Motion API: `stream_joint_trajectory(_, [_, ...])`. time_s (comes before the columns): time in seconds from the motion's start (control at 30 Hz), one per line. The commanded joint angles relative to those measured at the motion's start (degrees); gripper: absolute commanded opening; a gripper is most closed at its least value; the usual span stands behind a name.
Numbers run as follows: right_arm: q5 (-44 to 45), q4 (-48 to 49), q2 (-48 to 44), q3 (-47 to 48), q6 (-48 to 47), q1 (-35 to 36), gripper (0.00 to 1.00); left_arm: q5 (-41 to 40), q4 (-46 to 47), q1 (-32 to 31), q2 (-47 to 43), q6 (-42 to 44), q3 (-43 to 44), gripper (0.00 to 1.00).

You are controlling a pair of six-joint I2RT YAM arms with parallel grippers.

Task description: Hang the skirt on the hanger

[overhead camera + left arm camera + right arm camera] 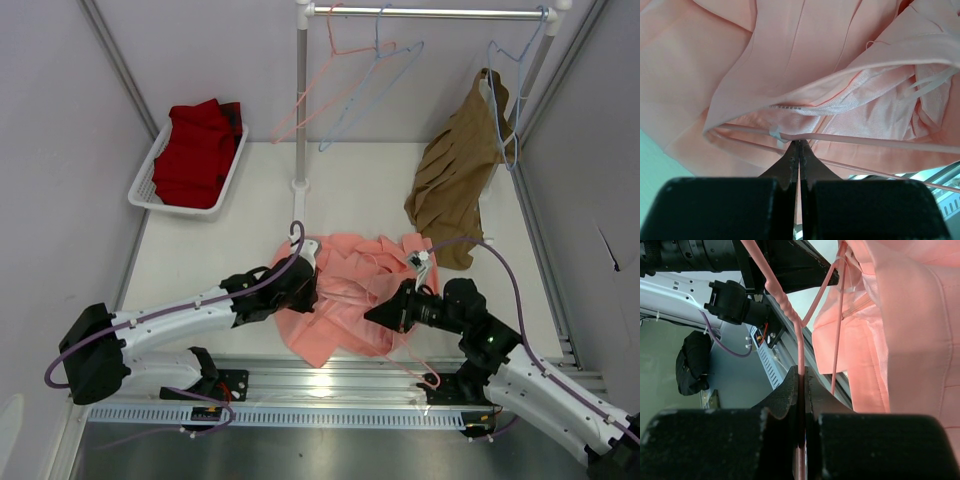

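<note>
1. Your top view is bright, even and soft. The pale table (200, 250) and walls look washed, with only faint shadows beside the arms and the skirt (345, 300).
2. Your left wrist view is well lit. Thin cloth glows where light passes through it, while the left gripper (799, 150) is a near-black mass with little detail.
3. In your right wrist view the right gripper (802, 390) is dark and soft at the bottom edge. The hanger (799, 347) wire reads sharper, and the left background is dimmer.

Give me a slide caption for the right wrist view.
Right gripper shut on the hanger wire, the skirt draped alongside.
</note>
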Motion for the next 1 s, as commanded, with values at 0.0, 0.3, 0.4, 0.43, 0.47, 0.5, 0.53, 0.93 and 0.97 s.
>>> stream_joint_trajectory(0.0, [-1.3,7.7,1.3,-0.9,0.0,0.0,0.0,0.1,0.9,-0.6,-1.1,0.4,1.0,0.0])
stream_joint_trajectory(0.3, [-2.9,11.4,2.6,-2.4,-0.3,-0.5,0.0,-1.1,-0.2,-0.6,-1.8,2.0,0.9,0.0])
stream_joint_trajectory(0.4, [-4.5,11.7,2.2,-2.7,0.1,-1.4,0.0,-0.5,0.2,-0.7,-2.6,4.0,0.8,0.04])
stream_joint_trajectory(0.43, [-4.8,11.8,2.3,-2.9,0.1,-1.8,0.0,-0.5,0.2,-0.7,-2.8,4.9,0.9,0.06])
stream_joint_trajectory(0.47, [-5.5,12.2,2.5,-3.4,0.4,-2.0,0.0,-0.3,0.4,-0.7,-3.1,5.4,0.9,0.07])
stream_joint_trajectory(0.5, [-5.9,12.8,2.5,-3.8,0.7,-2.1,0.0,-0.2,0.4,-0.7,-3.3,5.8,0.9,0.08])
stream_joint_trajectory(0.53, [-6.2,13.2,2.5,-4.1,0.9,-2.3,0.0,-0.2,0.5,-0.7,-3.3,6.5,0.8,0.09])
stream_joint_trajectory(0.93, [-8.0,24.3,6.6,-9.5,3.2,-3.5,0.0,-2.4,-1.2,-0.7,-4.6,6.9,1.8,0.16])
stream_joint_trajectory(0.97, [-8.3,25.8,7.2,-9.7,3.3,-3.5,0.0,-2.5,-1.0,-0.7,-4.7,7.0,1.8,0.18])
